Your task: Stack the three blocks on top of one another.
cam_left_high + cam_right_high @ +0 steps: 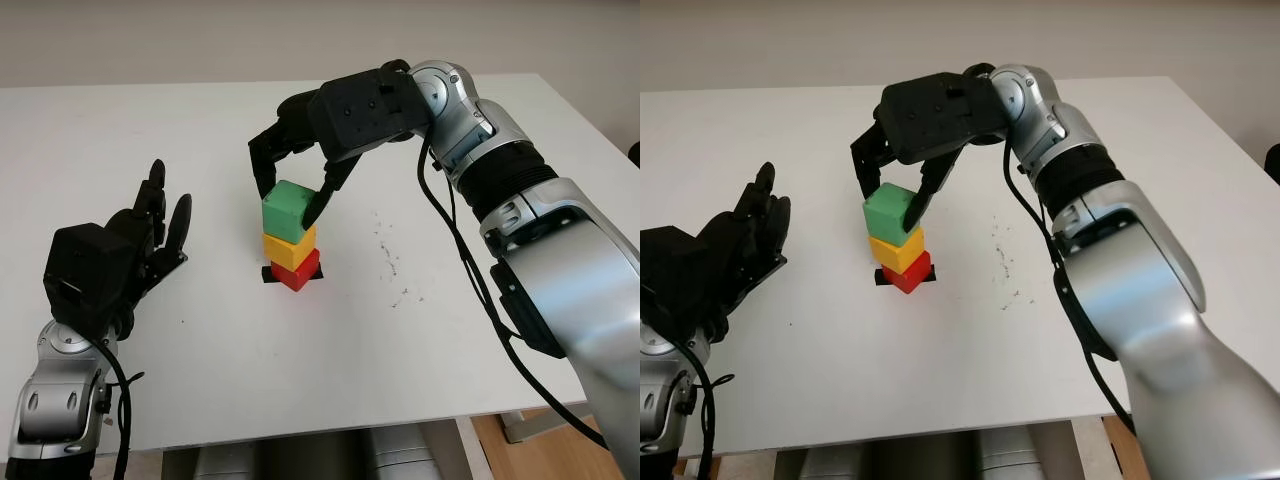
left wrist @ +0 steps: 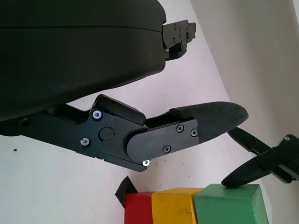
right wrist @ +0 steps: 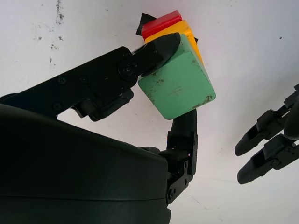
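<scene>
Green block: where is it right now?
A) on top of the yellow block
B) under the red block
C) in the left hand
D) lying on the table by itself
A: the green block sits on the yellow block, which sits on the red block, with the right hand fingers around it.

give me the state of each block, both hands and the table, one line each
Red block: on the table, bottom of the stack.
Yellow block: on the red block.
Green block: on top, skewed, gripped.
Right hand: shut on the green block.
Left hand: open, beside the stack.
Table: scuffed near the stack.
</scene>
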